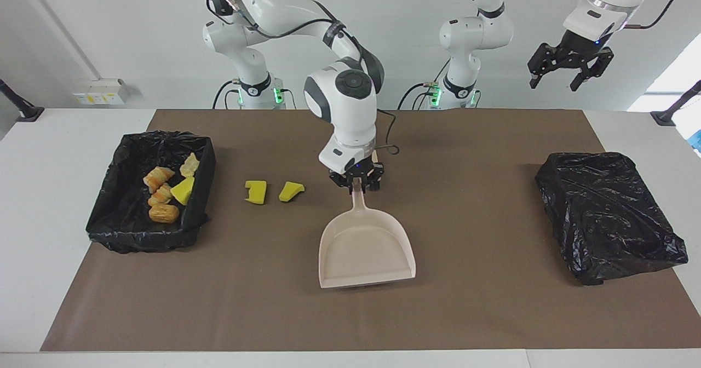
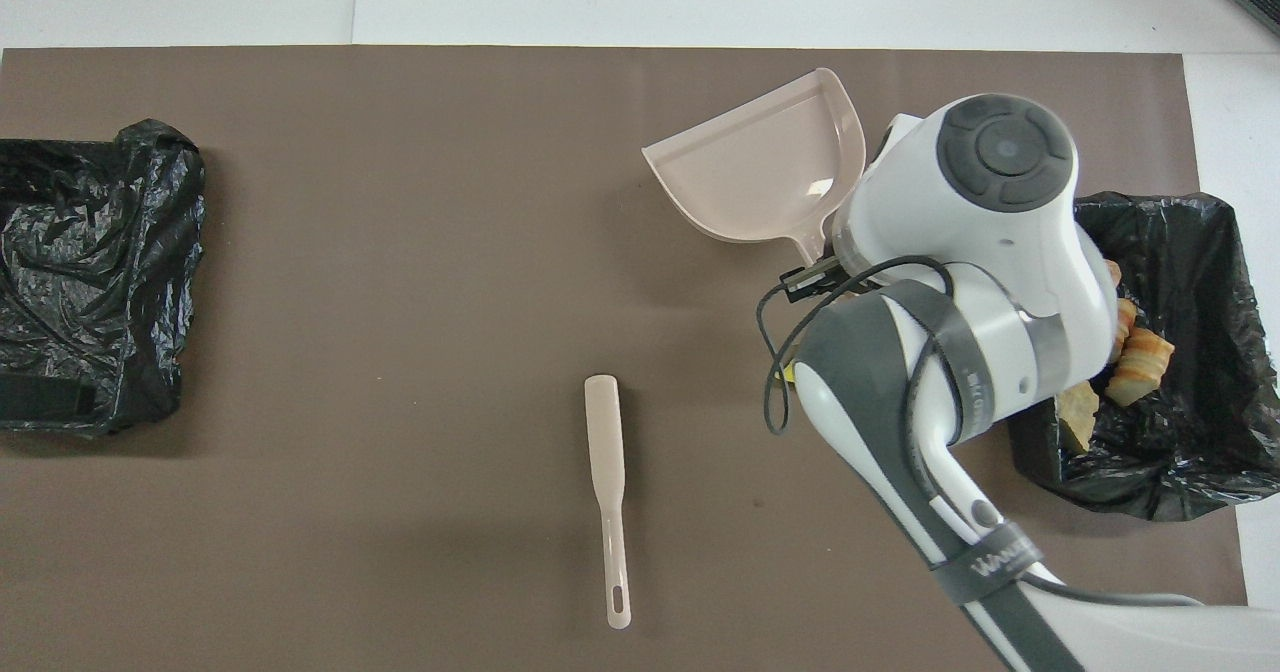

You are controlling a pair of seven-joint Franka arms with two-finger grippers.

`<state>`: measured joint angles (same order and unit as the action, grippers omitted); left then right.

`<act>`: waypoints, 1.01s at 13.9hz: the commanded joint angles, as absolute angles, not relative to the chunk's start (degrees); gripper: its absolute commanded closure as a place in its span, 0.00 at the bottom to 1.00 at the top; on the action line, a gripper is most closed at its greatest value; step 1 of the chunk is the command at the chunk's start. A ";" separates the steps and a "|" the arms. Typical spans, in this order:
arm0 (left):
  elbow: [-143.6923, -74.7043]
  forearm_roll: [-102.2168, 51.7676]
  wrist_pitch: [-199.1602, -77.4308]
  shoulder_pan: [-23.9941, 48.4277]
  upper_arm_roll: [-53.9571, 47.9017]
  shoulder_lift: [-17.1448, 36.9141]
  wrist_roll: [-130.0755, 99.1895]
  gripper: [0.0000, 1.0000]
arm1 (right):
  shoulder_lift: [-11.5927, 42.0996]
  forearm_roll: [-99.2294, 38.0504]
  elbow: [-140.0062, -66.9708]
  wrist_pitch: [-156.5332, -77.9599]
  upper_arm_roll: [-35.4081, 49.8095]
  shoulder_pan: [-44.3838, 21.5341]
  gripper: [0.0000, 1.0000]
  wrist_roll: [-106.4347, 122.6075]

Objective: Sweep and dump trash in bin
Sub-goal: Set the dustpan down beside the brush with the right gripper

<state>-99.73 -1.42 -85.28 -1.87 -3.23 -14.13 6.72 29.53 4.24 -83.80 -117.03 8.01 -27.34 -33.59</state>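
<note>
Your right gripper (image 1: 357, 183) is clamped on the dustpan (image 1: 366, 250) handle, left gripper (image 1: 569, 69) wide open and empty, and those two sponge bits (image 1: 256, 191) at the pan's 10 o'clock look light and squishy, so sweep them, don't pinch.

You have two glossy white arms, built from rounded tube-like segments joined by dark grey bands. The right arm (image 1: 339, 91) shows a dark grey round cap with raised pads on its wrist joint, and a thin black cable loops loosely beside that wrist. A dark strap near its elbow carries pale lettering, too small to read. The left arm (image 1: 602, 4) has a similar black cable trailing from its wrist. Both bases glow with small green lights. Each arm ends in a black two-finger gripper of angular links below a small blue light.
</note>
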 commanded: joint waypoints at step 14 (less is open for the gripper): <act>-100.02 -0.62 -84.46 -1.67 -3.25 -14.41 6.68 0.00 | 25.33 4.68 -79.10 -104.00 8.26 -19.35 0.00 -20.24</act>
